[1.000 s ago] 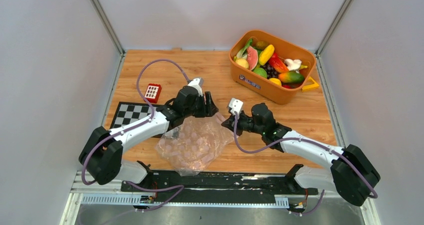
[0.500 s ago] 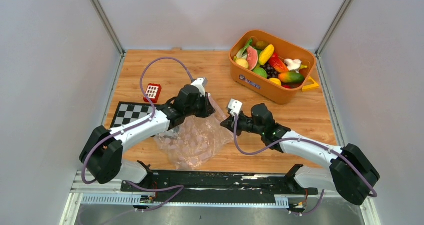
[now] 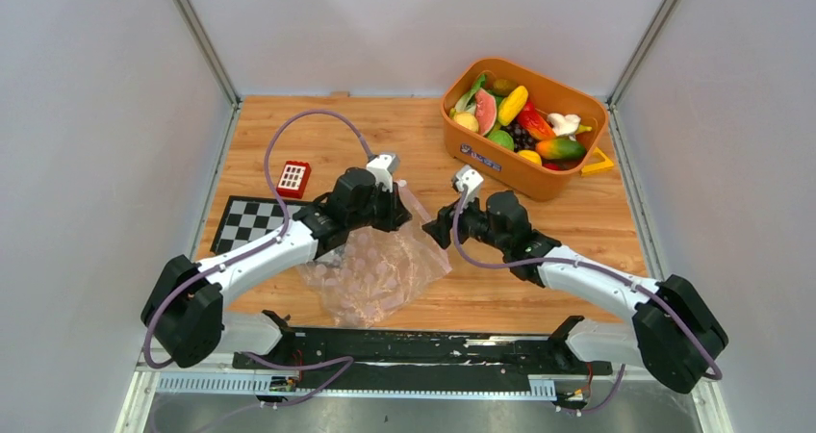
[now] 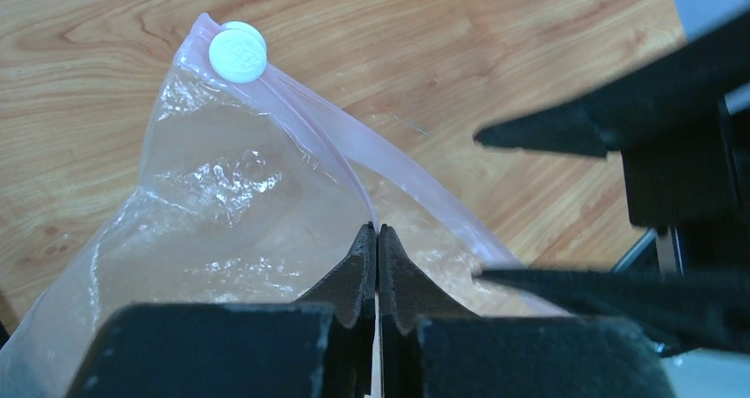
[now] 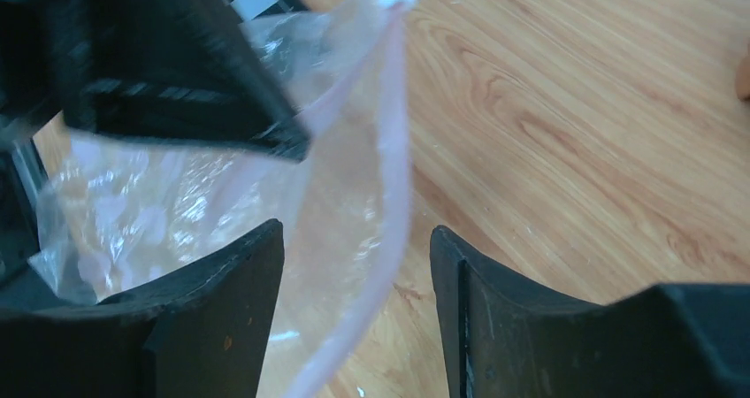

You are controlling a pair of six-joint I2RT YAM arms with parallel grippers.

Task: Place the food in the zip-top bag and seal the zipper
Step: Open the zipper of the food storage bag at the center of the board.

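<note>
The clear zip-top bag (image 3: pixel 380 269) lies crumpled on the wooden table between the arms. My left gripper (image 4: pixel 378 230) is shut on one lip of the bag's mouth, pinching the pinkish zipper (image 4: pixel 301 124) below its white slider (image 4: pixel 237 51). My right gripper (image 5: pixel 354 234) is open. The other zipper lip (image 5: pixel 394 150) hangs loose between its jaws without being held. In the top view the left gripper (image 3: pixel 393 212) and right gripper (image 3: pixel 445 229) face each other across the raised mouth. The food (image 3: pixel 515 115) sits piled in the orange basket; none shows in the bag.
The orange basket (image 3: pixel 500 168) stands at the far right of the table. A small red block (image 3: pixel 293 178) and a checkerboard (image 3: pixel 248 221) lie at the left, partly under the left arm. Grey walls close in both sides.
My left gripper has shut on the bag's mouth edge and lifted it. My right gripper has opened, letting go of the bag, and moved slightly farther from its base.
</note>
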